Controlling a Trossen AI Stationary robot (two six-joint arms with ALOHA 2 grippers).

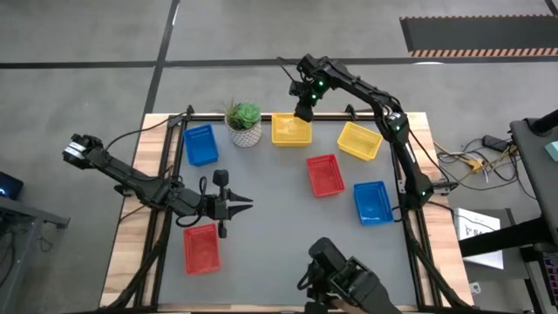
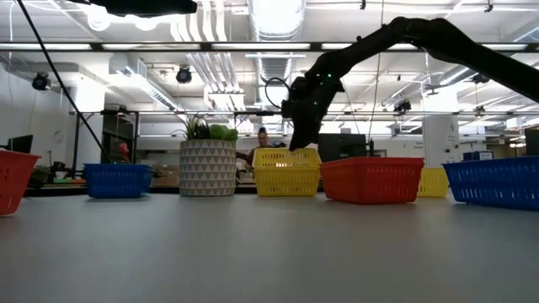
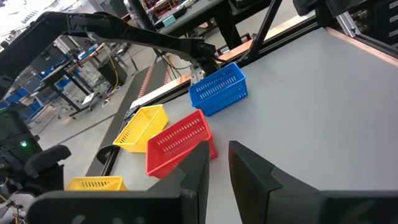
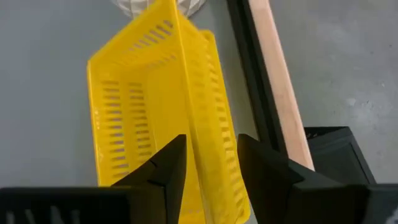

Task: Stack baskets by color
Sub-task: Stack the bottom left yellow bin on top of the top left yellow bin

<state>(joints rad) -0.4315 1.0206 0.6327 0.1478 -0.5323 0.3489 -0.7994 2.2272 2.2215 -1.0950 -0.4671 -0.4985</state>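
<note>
Right wrist view, nearest the lens: right gripper [image 4: 208, 158] with jaws spread, straddling the wall of a yellow basket stack [image 4: 158, 106] but not pressing it; two yellow baskets look nested here. In the high view this stack [image 1: 290, 129] sits at the table's far edge beside the potted plant [image 1: 244, 122].

Step in hand, as judged: release after nesting yellow on yellow. Third yellow basket [image 1: 359, 140] lies apart nearby; likely next, lift clear and fetch it.

Left gripper [image 1: 234, 205] hovers mid-table, jaws narrowly apart, holding nothing.
</note>
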